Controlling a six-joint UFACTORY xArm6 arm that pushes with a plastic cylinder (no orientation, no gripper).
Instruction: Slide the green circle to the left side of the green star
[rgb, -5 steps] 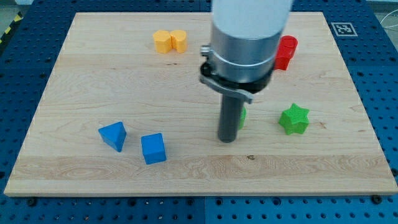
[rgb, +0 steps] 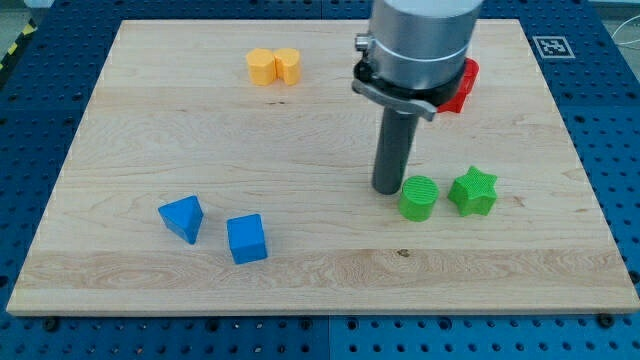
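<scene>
The green circle, a short cylinder, sits on the wooden board just left of the green star, with a very small gap between them. My tip rests on the board just left of the green circle and slightly above it, very close to its edge; I cannot tell whether they touch.
Two yellow blocks sit side by side near the view's top. A red block is partly hidden behind the arm at the top right. A blue triangular block and a blue cube lie at the lower left.
My tip has moved right and slightly up. The green circle, mostly hidden behind the rod before, has been pushed right and now shows fully beside the star. The star has not moved.
</scene>
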